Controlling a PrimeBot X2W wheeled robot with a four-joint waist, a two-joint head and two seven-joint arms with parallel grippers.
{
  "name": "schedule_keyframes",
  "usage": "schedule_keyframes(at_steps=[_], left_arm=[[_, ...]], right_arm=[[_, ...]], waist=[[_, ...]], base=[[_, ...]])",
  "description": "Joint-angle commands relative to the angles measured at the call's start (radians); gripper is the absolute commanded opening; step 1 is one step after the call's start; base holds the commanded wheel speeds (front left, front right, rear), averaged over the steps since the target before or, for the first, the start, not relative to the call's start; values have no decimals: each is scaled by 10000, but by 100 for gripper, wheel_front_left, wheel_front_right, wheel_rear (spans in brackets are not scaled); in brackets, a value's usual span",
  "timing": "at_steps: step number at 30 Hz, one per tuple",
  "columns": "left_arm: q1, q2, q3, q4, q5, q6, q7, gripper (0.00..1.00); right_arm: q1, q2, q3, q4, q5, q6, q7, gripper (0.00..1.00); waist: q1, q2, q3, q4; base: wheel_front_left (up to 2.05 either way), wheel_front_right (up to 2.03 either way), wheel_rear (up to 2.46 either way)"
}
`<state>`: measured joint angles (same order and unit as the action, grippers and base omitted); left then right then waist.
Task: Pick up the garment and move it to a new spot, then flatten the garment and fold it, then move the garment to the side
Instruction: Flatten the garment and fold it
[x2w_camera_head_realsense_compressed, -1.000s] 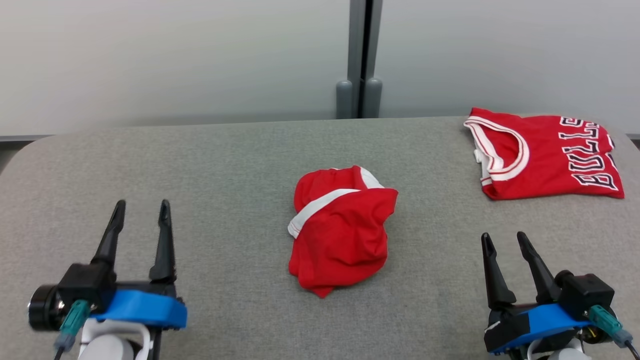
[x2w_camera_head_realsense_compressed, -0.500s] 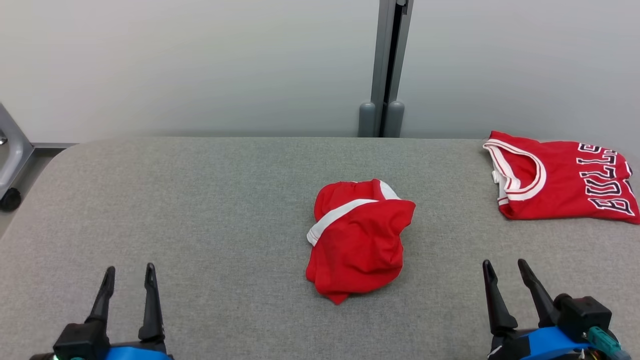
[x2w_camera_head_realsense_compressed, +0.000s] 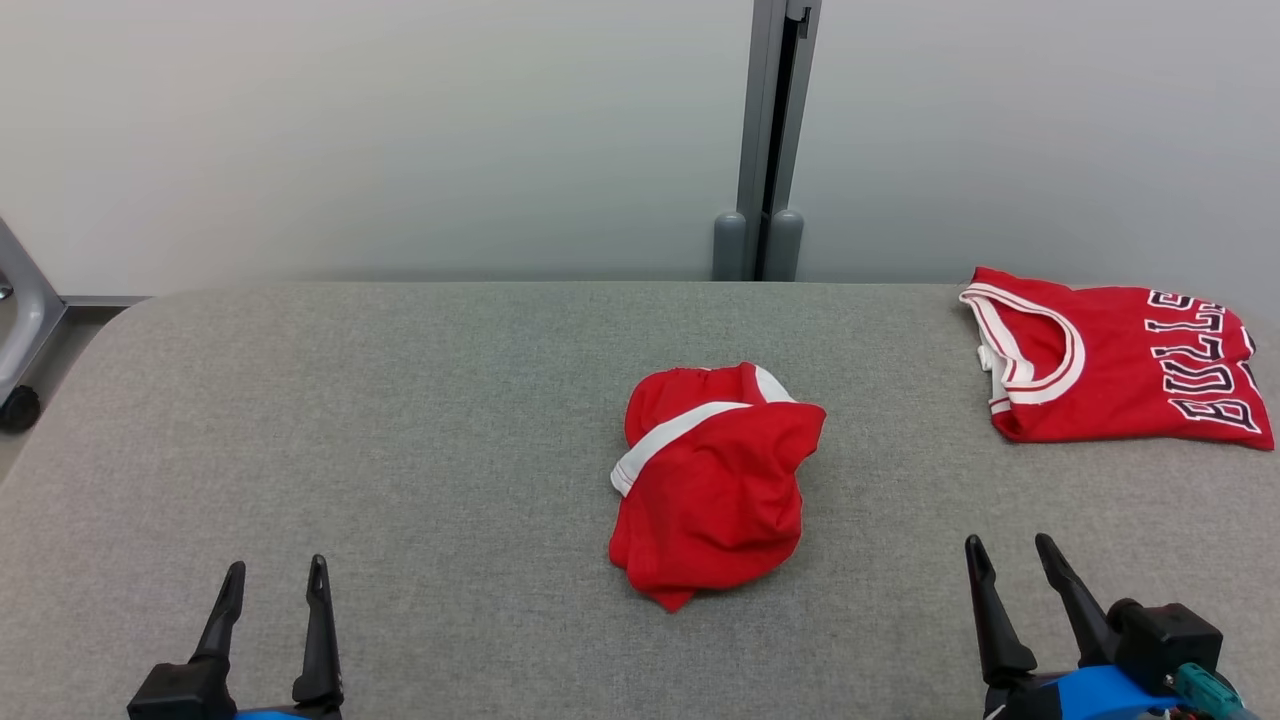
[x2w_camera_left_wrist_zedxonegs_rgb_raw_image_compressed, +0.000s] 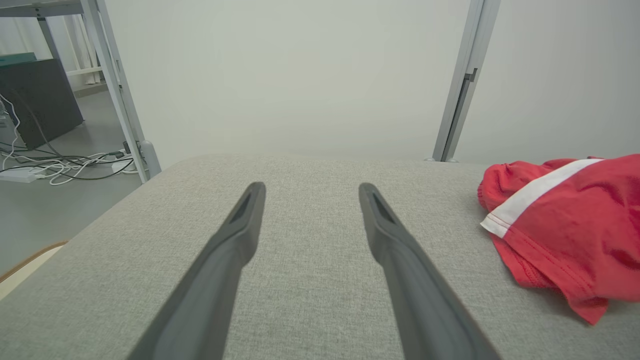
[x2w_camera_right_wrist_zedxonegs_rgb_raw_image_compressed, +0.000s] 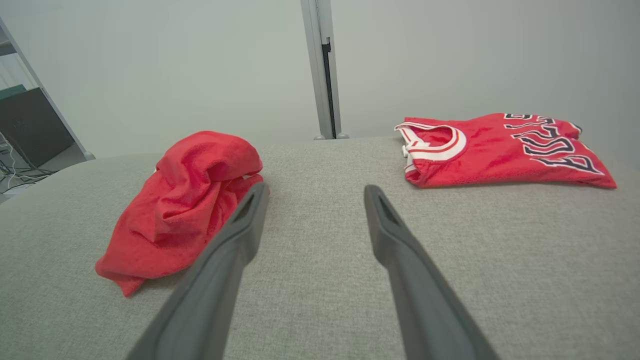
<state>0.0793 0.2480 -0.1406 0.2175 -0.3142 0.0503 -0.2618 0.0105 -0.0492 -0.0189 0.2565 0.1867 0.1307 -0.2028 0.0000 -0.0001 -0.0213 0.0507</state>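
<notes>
A crumpled red garment (x2w_camera_head_realsense_compressed: 715, 485) with a white band lies in a heap at the middle of the grey table (x2w_camera_head_realsense_compressed: 400, 420). It sits at the right edge of the left wrist view (x2w_camera_left_wrist_zedxonegs_rgb_raw_image_compressed: 565, 220) and at the left of the right wrist view (x2w_camera_right_wrist_zedxonegs_rgb_raw_image_compressed: 185, 200). My left gripper (x2w_camera_head_realsense_compressed: 275, 580) stands open at the lower left, well short of the heap. At the lower right my right gripper (x2w_camera_head_realsense_compressed: 1010, 555) is open too, with nothing between its fingers.
A folded red jersey (x2w_camera_head_realsense_compressed: 1110, 365) with dark lettering lies at the table's far right; it also shows in the right wrist view (x2w_camera_right_wrist_zedxonegs_rgb_raw_image_compressed: 500, 147). A grey post (x2w_camera_head_realsense_compressed: 765, 140) rises behind the far edge. A metal frame leg (x2w_camera_head_realsense_compressed: 25, 320) stands off the left end.
The camera has tilted up and turned, so the whole picture shifted down and right. Both grippers sit lower in the picture. The garment lies as before.
</notes>
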Motion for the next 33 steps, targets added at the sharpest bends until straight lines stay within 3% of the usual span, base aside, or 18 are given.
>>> schedule_keyframes(at_steps=[1,33], left_arm=[[23,-5,51,18,83,-47,-43,100],[-113,-146,338,177,375,-191,-44,100]], right_arm=[[200,-25,-15,-32,19,3,29,100],[125,-25,-26,37,-4,3,90,100]], waist=[[0,1,-2,-3],[0,1,-16,-123]], base=[[0,0,0],[0,0,0]])
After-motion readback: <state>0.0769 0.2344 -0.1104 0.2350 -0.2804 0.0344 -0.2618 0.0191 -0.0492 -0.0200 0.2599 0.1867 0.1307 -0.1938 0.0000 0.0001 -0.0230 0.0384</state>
